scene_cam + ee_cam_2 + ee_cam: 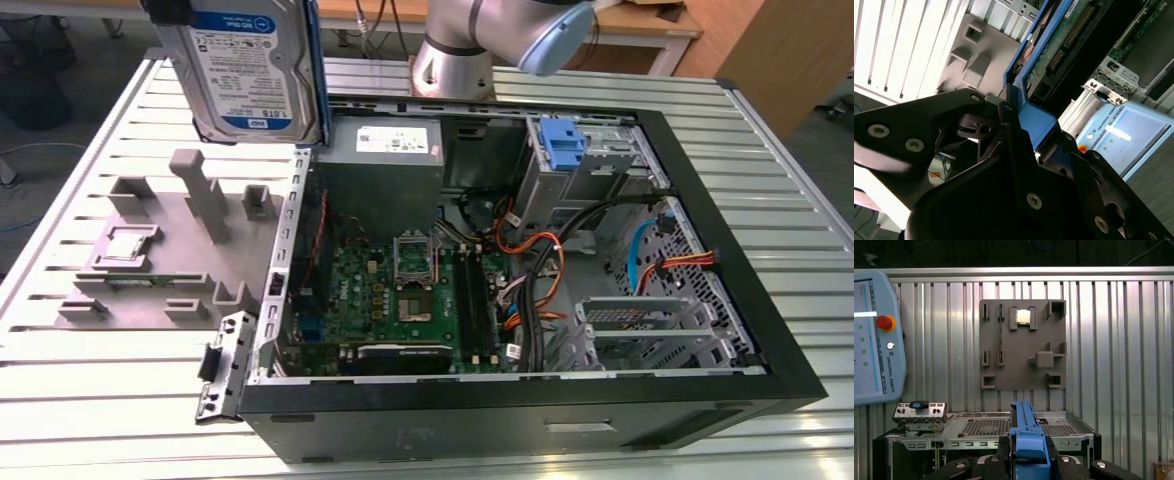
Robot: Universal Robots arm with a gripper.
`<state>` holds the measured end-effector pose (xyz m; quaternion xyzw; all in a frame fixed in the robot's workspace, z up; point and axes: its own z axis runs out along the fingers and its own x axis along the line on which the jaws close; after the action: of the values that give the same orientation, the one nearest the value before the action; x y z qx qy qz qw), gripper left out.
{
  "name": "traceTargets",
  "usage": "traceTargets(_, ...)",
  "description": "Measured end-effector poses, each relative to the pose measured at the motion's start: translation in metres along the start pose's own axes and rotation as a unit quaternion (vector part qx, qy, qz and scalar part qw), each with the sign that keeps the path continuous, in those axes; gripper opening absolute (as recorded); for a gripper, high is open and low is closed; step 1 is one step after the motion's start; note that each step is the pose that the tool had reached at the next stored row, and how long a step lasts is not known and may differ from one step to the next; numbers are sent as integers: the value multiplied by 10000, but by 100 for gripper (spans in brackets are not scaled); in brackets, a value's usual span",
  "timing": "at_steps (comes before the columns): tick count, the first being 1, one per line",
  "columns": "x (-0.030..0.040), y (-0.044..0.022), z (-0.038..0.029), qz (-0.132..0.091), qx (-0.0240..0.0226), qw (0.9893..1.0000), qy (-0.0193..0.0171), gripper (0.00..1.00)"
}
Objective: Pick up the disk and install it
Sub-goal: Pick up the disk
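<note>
The disk (247, 70), a silver-grey drive with a white and blue label in a blue carrier, hangs upright in the air at the exterior view's upper left. It is above the grey fixture plate (147, 250) and the left wall of the open computer case (534, 405). In both wrist views my gripper (1021, 120) (1028, 450) is shut on the blue carrier edge (1026, 437), black fingers (1004, 130) pressing it from both sides. The drive's green circuit board (1069, 35) faces the second wrist camera.
The case lies open on a slatted metal table (120, 400), showing the motherboard (400, 290), cables, a drive cage (641, 330) and a blue bracket (563, 145) in the upper bay. A chip (1023, 316) sits on the fixture plate. A teach pendant (874, 340) lies beside the case.
</note>
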<state>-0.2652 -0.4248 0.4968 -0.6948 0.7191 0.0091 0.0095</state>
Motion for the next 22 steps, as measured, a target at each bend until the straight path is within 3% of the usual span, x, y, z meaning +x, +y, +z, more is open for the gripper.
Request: traceTargets(22, -1, -46, 0, 0, 0, 10000, 0, 36)
